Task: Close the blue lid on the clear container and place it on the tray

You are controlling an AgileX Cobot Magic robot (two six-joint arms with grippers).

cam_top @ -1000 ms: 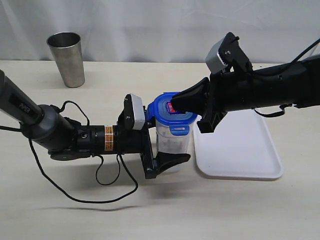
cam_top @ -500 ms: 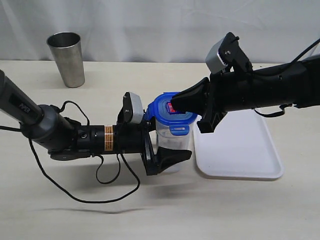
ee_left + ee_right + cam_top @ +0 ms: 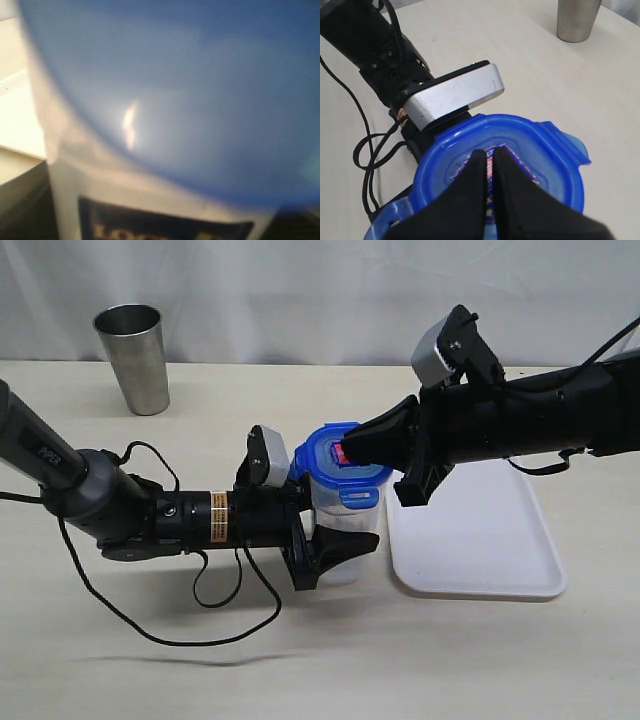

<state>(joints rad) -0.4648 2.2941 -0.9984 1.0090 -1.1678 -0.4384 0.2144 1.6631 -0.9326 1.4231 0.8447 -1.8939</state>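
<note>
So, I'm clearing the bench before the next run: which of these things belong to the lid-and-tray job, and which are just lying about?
Part of the job: blue lid; clear container under it; white tray beside them.
Just lying about: steel cup, standing alone at the back of the table.

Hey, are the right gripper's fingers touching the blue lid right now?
Touching. In the exterior view the shut right fingers rest their tips on the blue lid, no gap showing.

Bright, even light; the blue lid [image 3: 190, 85] is blurred close-up.
</note>
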